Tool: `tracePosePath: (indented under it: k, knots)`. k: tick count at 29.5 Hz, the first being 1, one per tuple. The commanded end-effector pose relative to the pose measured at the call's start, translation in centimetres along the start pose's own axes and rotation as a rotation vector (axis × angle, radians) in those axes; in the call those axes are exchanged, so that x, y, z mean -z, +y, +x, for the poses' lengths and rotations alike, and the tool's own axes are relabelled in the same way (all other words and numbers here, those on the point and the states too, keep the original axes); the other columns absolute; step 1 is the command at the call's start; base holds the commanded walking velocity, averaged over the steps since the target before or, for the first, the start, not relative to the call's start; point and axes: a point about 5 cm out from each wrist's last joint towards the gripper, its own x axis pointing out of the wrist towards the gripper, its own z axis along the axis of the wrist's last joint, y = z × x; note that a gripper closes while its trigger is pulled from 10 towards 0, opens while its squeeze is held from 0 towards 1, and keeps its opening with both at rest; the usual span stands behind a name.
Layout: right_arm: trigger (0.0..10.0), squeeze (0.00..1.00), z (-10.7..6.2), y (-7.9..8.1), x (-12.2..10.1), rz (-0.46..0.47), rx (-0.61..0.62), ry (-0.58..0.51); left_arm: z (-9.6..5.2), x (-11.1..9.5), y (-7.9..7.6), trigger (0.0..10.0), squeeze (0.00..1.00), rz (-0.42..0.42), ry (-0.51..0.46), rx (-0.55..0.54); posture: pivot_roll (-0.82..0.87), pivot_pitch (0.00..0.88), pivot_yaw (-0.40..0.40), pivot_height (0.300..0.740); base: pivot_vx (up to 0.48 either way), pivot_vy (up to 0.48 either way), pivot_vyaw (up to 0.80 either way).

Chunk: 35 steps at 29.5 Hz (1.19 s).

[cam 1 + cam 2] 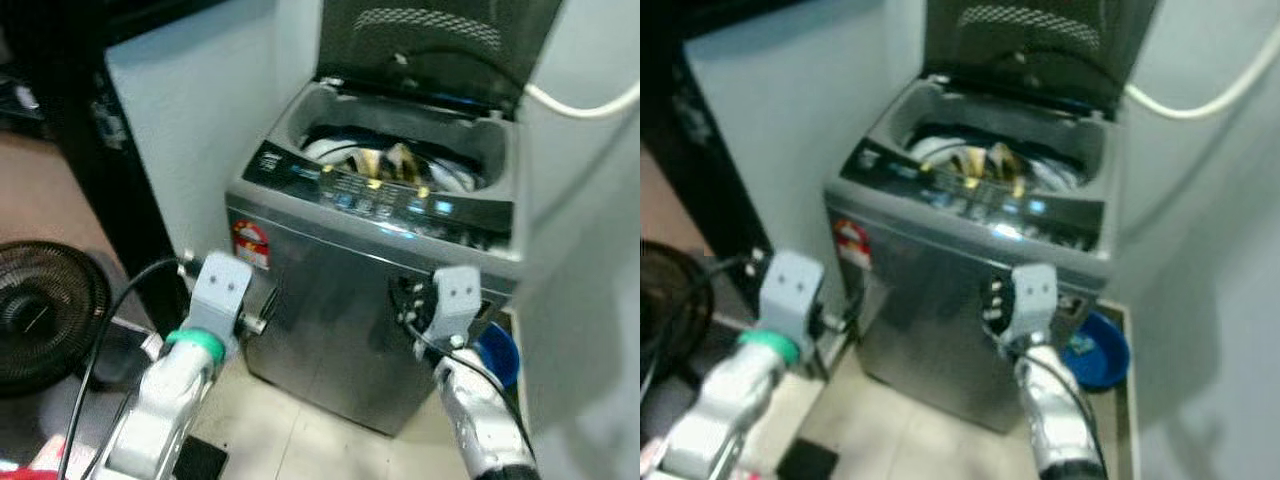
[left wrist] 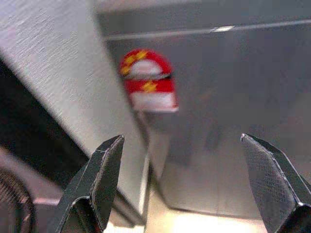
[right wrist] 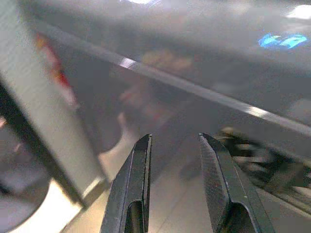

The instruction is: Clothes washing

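A grey top-loading washing machine (image 1: 380, 300) stands in a corner with its lid (image 1: 440, 45) raised, and a tangle of white, blue and yellow clothes (image 1: 390, 165) lies inside the drum. A lit control panel (image 1: 385, 200) runs along the front rim, and a red sticker (image 1: 250, 243) marks the upper corner of the front face on the robot's left.

The left tool (image 2: 182, 187) is held before the machine's front, near that sticker, its two black fingers spread wide and holding nothing. The right tool (image 3: 175, 179) is raised in front of the machine just below the control panel, its fingers close together with a narrow gap and nothing between them. Neither tool touches the clothes.

A white hose (image 1: 585, 105) curves across the wall to the robot's right of the lid. A blue basin (image 1: 1095, 350) sits on the floor beside the machine on the right, and a black fan (image 1: 45, 310) stands at the left.
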Motion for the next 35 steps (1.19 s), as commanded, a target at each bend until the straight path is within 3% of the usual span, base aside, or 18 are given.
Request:
tracePosePath:
  k: [1,2,5,6,7,8,10,11,12,13,18,21,25,26,35]
  knots:
    - [10.0,0.0,-0.8,-0.1,1.4,-0.006,0.011,0.044,-0.3,1.1,-0.2,10.0,0.0,0.011,0.032,-0.002,0.08,0.044,-0.013,0.74,0.0,0.0,0.78]
    - [10.0,0.0,-2.1,0.1,3.8,-0.008,0.017,0.131,-0.9,2.4,-0.7,10.0,0.0,0.017,0.074,0.011,0.08,0.045,-0.011,0.74,0.0,0.0,0.78]
    - [10.0,0.0,-3.2,0.2,5.5,-0.018,0.017,0.194,-1.3,3.2,-1.2,10.0,0.0,0.018,0.1,0.023,0.08,0.045,-0.011,0.74,0.0,0.0,0.78]
    - [10.0,0.0,-4.8,0.3,8.0,-0.036,0.018,0.295,-1.8,4.6,-1.6,10.0,0.0,0.017,0.144,0.03,0.07,0.047,-0.006,0.74,0.0,0.0,0.78]
    - [10.0,0.0,-4.8,0.3,8.0,-0.036,0.018,0.295,-1.8,4.6,-1.6,10.0,0.0,0.017,0.144,0.03,0.07,0.047,-0.006,0.74,0.0,0.0,0.78]
    - [10.0,0.0,-6.0,0.4,9.6,-0.051,0.017,0.371,-2.1,5.7,-1.8,10.0,0.0,0.022,0.177,0.032,0.07,0.047,-0.003,0.74,0.0,0.0,0.78]
    - [10.0,0.0,-6.0,0.4,9.6,-0.051,0.017,0.371,-2.1,5.7,-1.8,10.0,0.0,0.022,0.177,0.032,0.07,0.047,-0.003,0.74,0.0,0.0,0.78]
    - [10.0,0.0,-7.2,0.2,11.2,-0.071,0.021,0.45,-2.5,6.9,-2.0,10.0,0.0,0.025,0.217,0.034,0.07,0.046,-0.001,0.74,0.0,0.0,0.78]
    - [10.0,0.0,-7.2,0.2,11.2,-0.071,0.021,0.45,-2.5,6.9,-2.0,10.0,0.0,0.025,0.217,0.034,0.07,0.046,-0.001,0.74,0.0,0.0,0.78]
    - [10.0,0.0,-8.8,-0.2,12.9,-0.071,0.047,0.548,-3.2,9.0,-2.0,10.0,0.0,0.014,0.289,0.019,0.07,0.045,0.0,0.74,0.0,0.0,0.78]
    - [10.0,0.0,-9.9,-0.6,13.9,-0.061,0.073,0.611,-3.8,10.6,-1.9,10.0,0.0,0.008,0.344,0.006,0.07,0.045,0.0,0.74,0.0,0.0,0.78]
    - [10.0,0.0,-11.4,-1.0,15.0,-0.039,0.109,0.68,-5.5,13.8,-1.8,10.0,0.0,-0.006,0.468,-0.017,0.07,0.044,-0.002,0.74,0.0,0.0,0.78]
    - [10.0,0.0,-11.6,-1.0,15.1,-0.038,0.112,0.691,-6.3,15.0,-1.8,10.0,0.0,-0.001,0.517,-0.021,0.07,0.043,-0.003,0.74,0.0,0.0,0.78]
    - [10.0,0.0,-11.9,-1.1,15.5,-0.042,0.111,0.72,-7.3,16.8,-1.9,10.0,0.0,-0.002,0.592,-0.026,0.07,0.041,-0.004,0.74,0.0,0.0,0.78]
    - [10.0,0.0,-12.6,-1.2,16.0,-0.043,0.116,0.769,-7.8,18.0,-1.8,10.0,0.0,-0.008,0.635,-0.05,0.07,0.038,-0.005,0.74,0.0,0.0,0.78]
